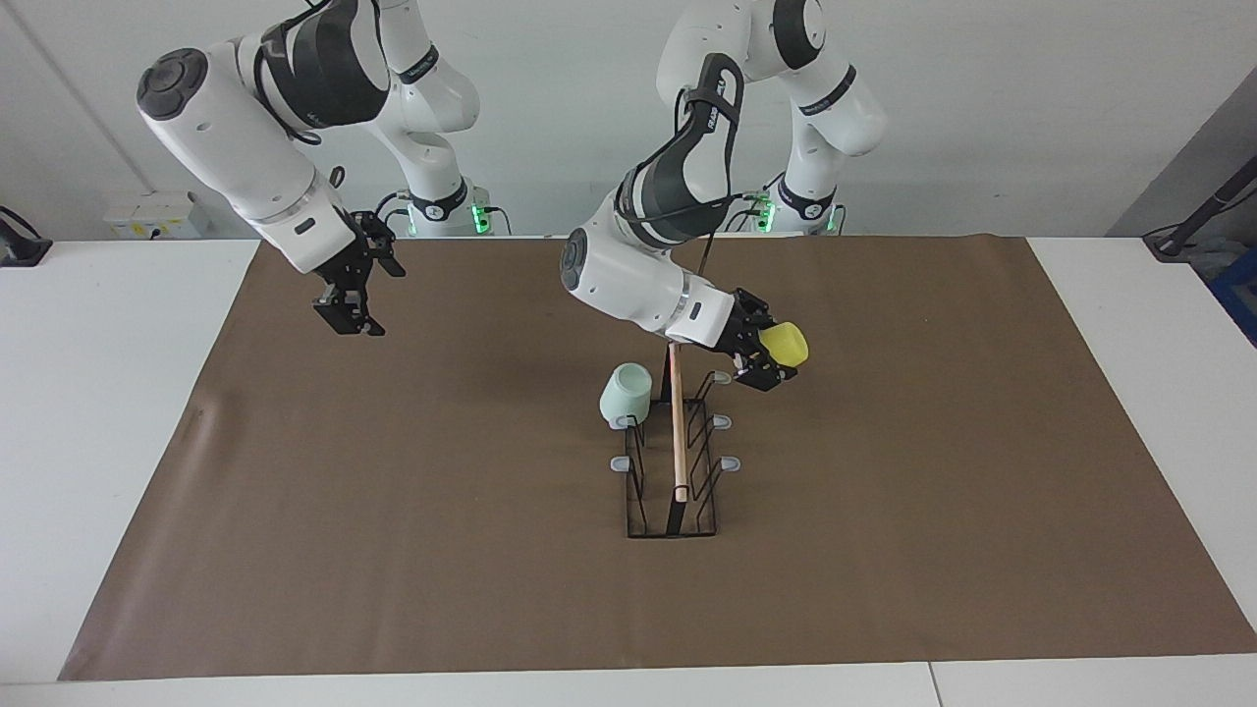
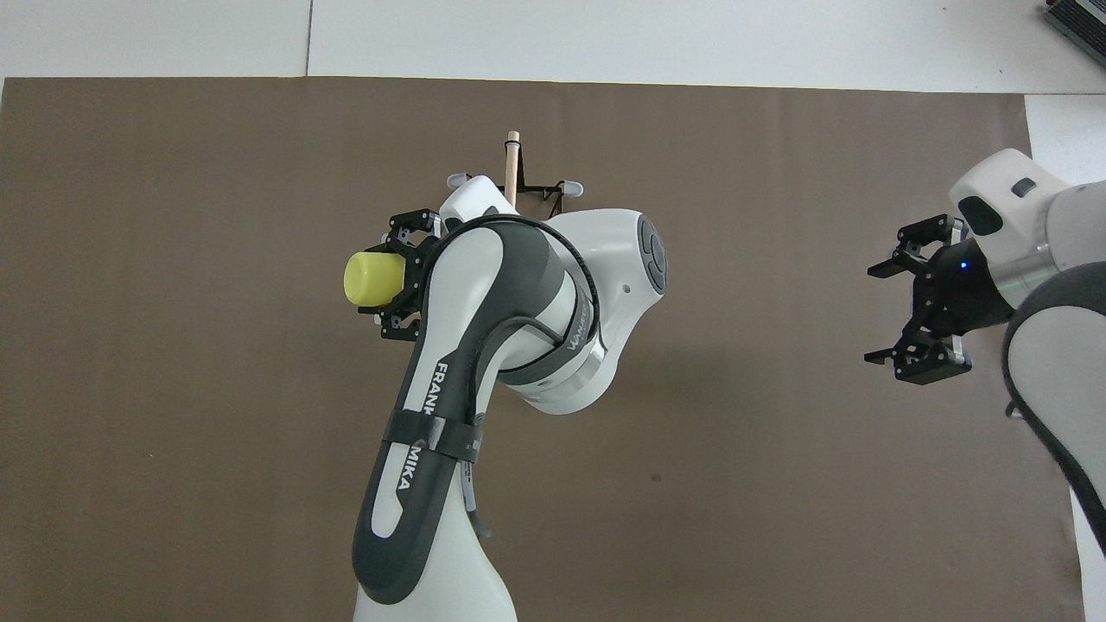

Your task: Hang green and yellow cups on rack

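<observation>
Facing view shows me the big brown mat (image 1: 393, 550), with lots of bare room around the rack (image 1: 674, 471) in the middle. My left gripper (image 1: 769, 355) pinches the yellow cup (image 1: 786, 343) beside the rack's prongs nearest the robots, so I should tip its mouth over a bare prong slowly and not bump the green cup (image 1: 626, 393) already hanging. My right gripper (image 1: 349, 312) waits, fingers spread, over bare mat.
</observation>
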Motion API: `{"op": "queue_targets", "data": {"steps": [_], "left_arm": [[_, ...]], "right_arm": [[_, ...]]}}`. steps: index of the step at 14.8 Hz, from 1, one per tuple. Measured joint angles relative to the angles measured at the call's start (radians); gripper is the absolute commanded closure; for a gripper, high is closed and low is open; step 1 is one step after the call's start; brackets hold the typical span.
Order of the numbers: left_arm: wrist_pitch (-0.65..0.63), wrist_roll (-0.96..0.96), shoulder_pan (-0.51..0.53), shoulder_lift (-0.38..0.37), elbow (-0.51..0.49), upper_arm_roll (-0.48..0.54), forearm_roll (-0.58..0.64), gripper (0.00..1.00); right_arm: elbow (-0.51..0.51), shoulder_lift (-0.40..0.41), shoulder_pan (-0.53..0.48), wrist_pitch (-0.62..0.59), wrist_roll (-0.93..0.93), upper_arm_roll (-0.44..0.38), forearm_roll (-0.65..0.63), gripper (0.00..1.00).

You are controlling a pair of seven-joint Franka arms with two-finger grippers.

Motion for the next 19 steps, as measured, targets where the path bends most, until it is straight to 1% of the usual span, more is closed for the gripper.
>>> {"op": "queue_targets", "data": {"steps": [2,7,9,13,17,19], "left_arm": [[-0.004,0.000,-0.010,0.012,0.006,0.000,0.000,1.00],[-0.009,0.000,-0.036,0.031,0.008,0.000,0.000,1.00],[-0.009,0.000,-0.038,0.044,0.010,0.000,0.000,1.00],[-0.010,0.000,-0.046,0.070,0.020,0.000,0.000,1.00],[-0.022,0.000,-0.046,0.090,0.048,0.003,0.000,1.00],[-0.030,-0.001,-0.046,0.098,0.056,0.003,0.000,1.00]], "right_arm": [[0.000,-0.001,0.011,-0.015,0.150,0.002,-0.028,0.00],[0.001,-0.005,0.015,-0.021,0.555,0.016,-0.033,0.00],[0.002,-0.007,0.015,-0.021,0.657,0.020,-0.033,0.00],[0.002,-0.008,0.009,-0.021,0.705,0.019,-0.033,0.00],[0.002,-0.008,-0.040,-0.021,0.709,0.012,-0.034,0.00],[0.006,-0.008,-0.053,-0.007,0.766,0.010,-0.035,0.00]]}}
